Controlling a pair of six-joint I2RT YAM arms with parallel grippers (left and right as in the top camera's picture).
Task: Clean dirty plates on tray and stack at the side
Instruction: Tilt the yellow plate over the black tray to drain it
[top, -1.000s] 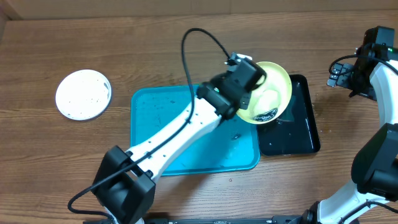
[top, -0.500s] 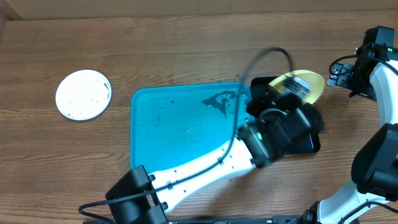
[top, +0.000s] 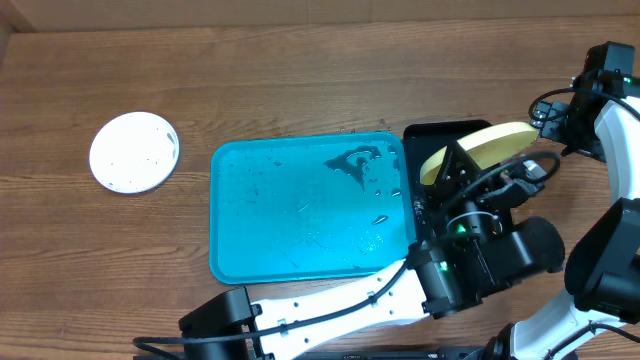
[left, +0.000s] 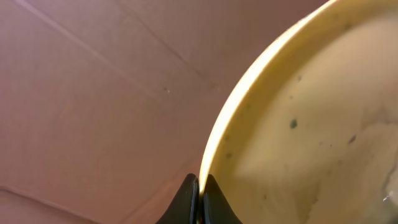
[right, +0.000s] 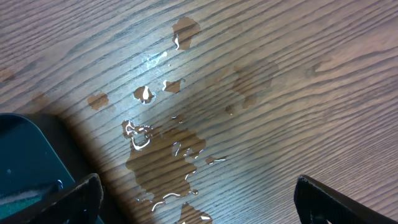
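From overhead, the turquoise tray (top: 232, 250) lies in the middle of the table (top: 300, 70), its floor wet with drops and marked by a dark smear towards its far right corner. The white plate (top: 133, 151), plain and clean, sits flat on the table well to the left of the tray. Just right of the tray stands a black tray (top: 432, 135). The left arm (top: 340, 300) reaches in from the near edge, and its left claw (top: 447, 172) holds the yellow plate (top: 485, 145) steeply tilted above the black tray. The fingertips seem to sit at the plate's left rim, though the view is cluttered there. The right claw (top: 548, 118) hangs at the far right, apart from the plate.

In the left wrist view, the left claw (left: 199, 198) has its two dark tips pressed together on the rim of the yellow plate (left: 311, 124), pinching it. The plate's inner face carries a few dark specks and a paler streak. The background is a blurred pinkish brown.

In the right wrist view, the right claw (right: 199, 202) is spread wide and grips nothing, with one finger at each lower corner. Below it the table (right: 298, 74) carries a puddle (right: 165, 158) and scattered drops. A rounded corner of the black tray (right: 25, 155) shows at the left edge.
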